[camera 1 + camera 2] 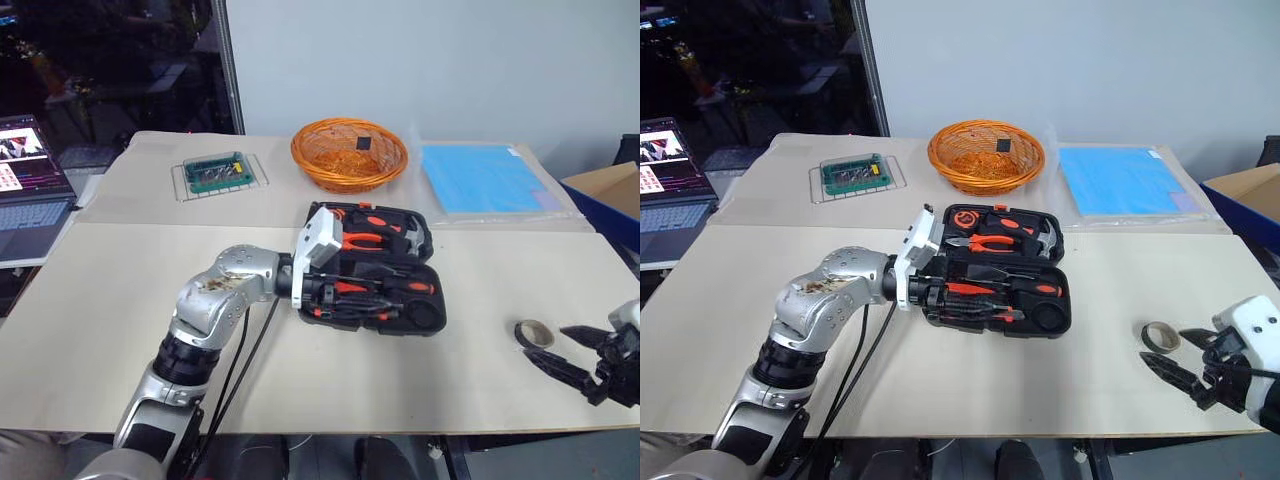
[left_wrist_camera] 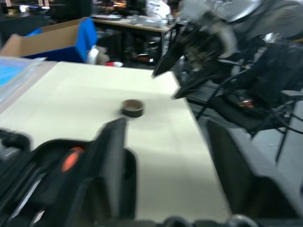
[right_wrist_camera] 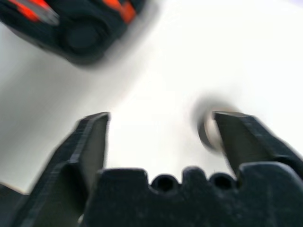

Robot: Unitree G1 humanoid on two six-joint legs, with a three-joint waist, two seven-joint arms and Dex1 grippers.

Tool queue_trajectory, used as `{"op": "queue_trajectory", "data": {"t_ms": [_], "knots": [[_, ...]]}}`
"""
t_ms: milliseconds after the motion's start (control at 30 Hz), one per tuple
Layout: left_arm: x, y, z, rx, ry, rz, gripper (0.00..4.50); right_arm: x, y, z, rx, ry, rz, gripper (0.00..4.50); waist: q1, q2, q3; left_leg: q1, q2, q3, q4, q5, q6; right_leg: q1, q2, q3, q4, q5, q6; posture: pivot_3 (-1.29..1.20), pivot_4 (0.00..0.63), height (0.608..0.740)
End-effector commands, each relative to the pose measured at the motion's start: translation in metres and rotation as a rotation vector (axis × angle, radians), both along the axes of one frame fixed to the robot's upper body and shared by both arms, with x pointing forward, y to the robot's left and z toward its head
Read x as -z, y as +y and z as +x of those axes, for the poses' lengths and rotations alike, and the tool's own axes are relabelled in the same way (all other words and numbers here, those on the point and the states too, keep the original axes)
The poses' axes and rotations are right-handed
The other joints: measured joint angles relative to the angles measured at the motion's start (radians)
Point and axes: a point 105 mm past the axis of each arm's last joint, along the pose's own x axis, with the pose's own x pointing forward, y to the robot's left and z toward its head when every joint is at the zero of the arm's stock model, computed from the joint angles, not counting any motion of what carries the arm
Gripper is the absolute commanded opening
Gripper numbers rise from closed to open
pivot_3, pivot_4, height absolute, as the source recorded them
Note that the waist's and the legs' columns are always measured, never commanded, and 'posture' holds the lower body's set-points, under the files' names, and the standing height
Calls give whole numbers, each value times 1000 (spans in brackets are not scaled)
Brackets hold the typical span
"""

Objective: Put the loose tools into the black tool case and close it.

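The black moulded plastic tool case (image 1: 995, 270) lies open in the middle of the pale table (image 1: 970, 385), its two halves packed with orange-and-black tools in their recesses. One piece is outside it: a small dark tape ring (image 1: 1158, 337), lying flat on the table well to the case's right, near the front edge.

The right gripper (image 1: 1168, 373) sits just beside that ring, to its right and above the table, black fingers spread apart with nothing between them. In its wrist view one finger overlaps the ring, so the ring lies off to one side of the jaws rather than centred in the gap. Being round and flat, the ring has no long axis to line up with.

The left gripper (image 1: 930, 292) is at the case's left end, its jaws parted and empty, pointing across the case towards the ring.

The right arm is much the nearer; I judge it should shift sideways to straddle the ring before closing.
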Motion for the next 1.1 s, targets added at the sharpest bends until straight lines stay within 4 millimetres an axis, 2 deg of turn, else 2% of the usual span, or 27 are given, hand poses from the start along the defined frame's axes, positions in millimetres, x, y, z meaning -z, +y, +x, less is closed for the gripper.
{"op": "queue_trajectory", "data": {"t_ms": [33, 233, 400, 467, 500, 600, 700, 867, 900, 1000, 1100], "knots": [[-6, -3, -11, 53, -51, 11, 4405, 10, -24, 16, 115, 27, -74, 2734, -2, 0, 0, 1, 0, 0, 0, 0, 0, 0, 0, 0, 0, 0, 0, 0, 150, 740], [0, 0, -8, 28, -70, 29, 4405, 24, -28, 41, 137, 64, -61, 2734, -2, 1, 1, 0, -1, 1, 0, 0, 0, 0, 0, 1, 0, 0, 0, 0, 150, 740], [3, 2, -6, 7, -78, 30, 4405, 33, -24, 52, 103, 113, -41, 2734, 1, 2, 1, -2, -1, 1, 0, 0, 0, -1, 1, 1, 0, 1, -1, 0, 150, 740], [4, 3, -5, -5, -81, 30, 4497, 41, -23, 52, 82, 151, -51, 2183, 3, 2, 1, -2, -1, 1, 0, 0, 0, -2, 1, 1, 0, 1, -1, 0, 150, 740], [4, 3, -4, -10, -83, 30, 4497, 43, -23, 53, 73, 161, -55, 2054, 4, 2, 1, -2, -1, 1, 0, 0, 0, -1, 1, 1, 0, 1, -1, 0, 150, 740], [2, 5, -2, -28, -83, 26, 4497, 42, -22, 56, 63, 150, -44, 923, 6, 2, 1, -3, -2, 0, 0, 0, 0, -1, 1, 1, 0, 1, -1, 0, 150, 740], [3, 7, 0, -51, -77, 24, 4497, 39, -21, 56, 44, 140, -41, 39, 4, 2, 1, -3, -2, 1, 0, 0, 0, -1, 1, 1, 0, 1, 0, 0, 150, 740], [8, 9, 1, -74, -67, 25, 4497, 28, -19, 58, 9, 90, -60, 39, 4, 2, 1, -2, -1, 1, 0, 0, 0, -2, 2, 1, 0, 0, 1, 0, 150, 740], [9, 11, 2, -80, -66, 25, 4497, 24, -16, 59, -8, 76, -58, 39, 4, 2, 1, -2, -1, 1, 0, 0, 0, -2, 2, 1, 0, 0, 1, 0, 150, 740], [9, 27, 6, -132, -39, 22, 4497, -10, 30, 60, -219, -1, -15, 39, -1, 3, 1, -2, -1, 1, 0, 0, 0, -2, 1, 1, 0, 0, 1, 0, 150, 740], [10, 44, 4, -165, -22, 39, 4497, -27, 68, 60, -380, -12, 0, 39, -18, 5, 3, -1, 1, 0, 0, 0, 0, -2, 3, 2, 1, 0, 1, 0, 150, 740]]}}
